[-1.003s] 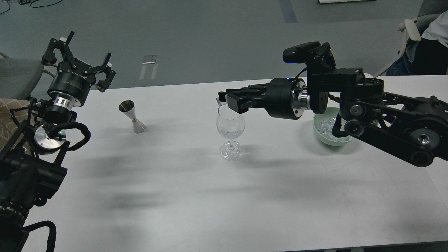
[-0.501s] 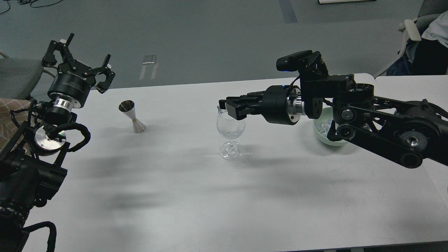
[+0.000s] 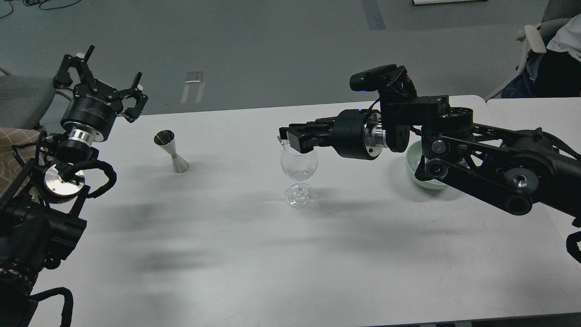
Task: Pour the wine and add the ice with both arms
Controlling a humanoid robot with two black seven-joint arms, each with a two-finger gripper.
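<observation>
A clear stemmed wine glass (image 3: 298, 169) stands at the table's middle. My right gripper (image 3: 288, 137) reaches in from the right and hovers level at the glass's left rim. Its fingers are closed on what looks like one small clear chunk of ice (image 3: 282, 141). A mint-green bowl (image 3: 412, 169) sits behind my right arm. The heap of ice in it is hidden by the arm. My left gripper (image 3: 105, 79) is open and empty, held high at the far left, off the table's back-left corner.
A steel double-cone jigger (image 3: 172, 152) stands on the white table (image 3: 254, 254), left of the glass. A chair and a seated person (image 3: 560, 50) are at the far right. Another chair (image 3: 22, 97) is behind my left arm.
My right arm has slid left, carrying its gripper a little further left over the glass rim and covering more of the bowl. My left arm has barely moved.
</observation>
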